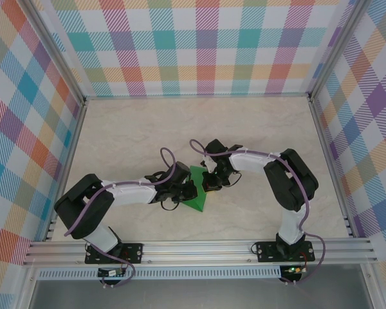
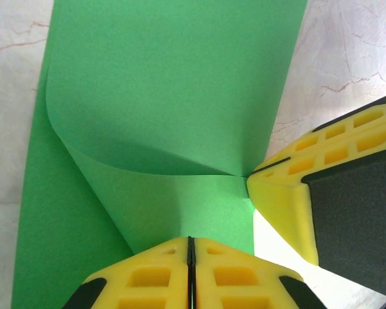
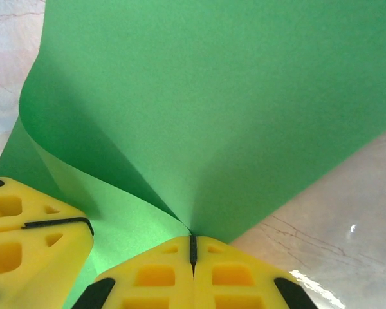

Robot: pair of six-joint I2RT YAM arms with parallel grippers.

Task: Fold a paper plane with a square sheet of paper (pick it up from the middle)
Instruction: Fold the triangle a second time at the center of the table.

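- Top external: the square sheet of paper (image 1: 197, 190), partly folded, is found mid-table (image 1: 135, 129) between the left gripper (image 1: 184, 191) and the right gripper (image 1: 212, 183).
- Left wrist: the jaws are seen pressed together on the sheet's near edge, with a flap curled over.
- Right wrist: the jaws are shut tight, with the flap's corner pinched.
- Advised: the corner is to be aligned squarely before the crease is flattened.

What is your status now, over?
Left claw shut, tips at the green sheet. Right claw shut on it where it curls over. Nothing in the way.
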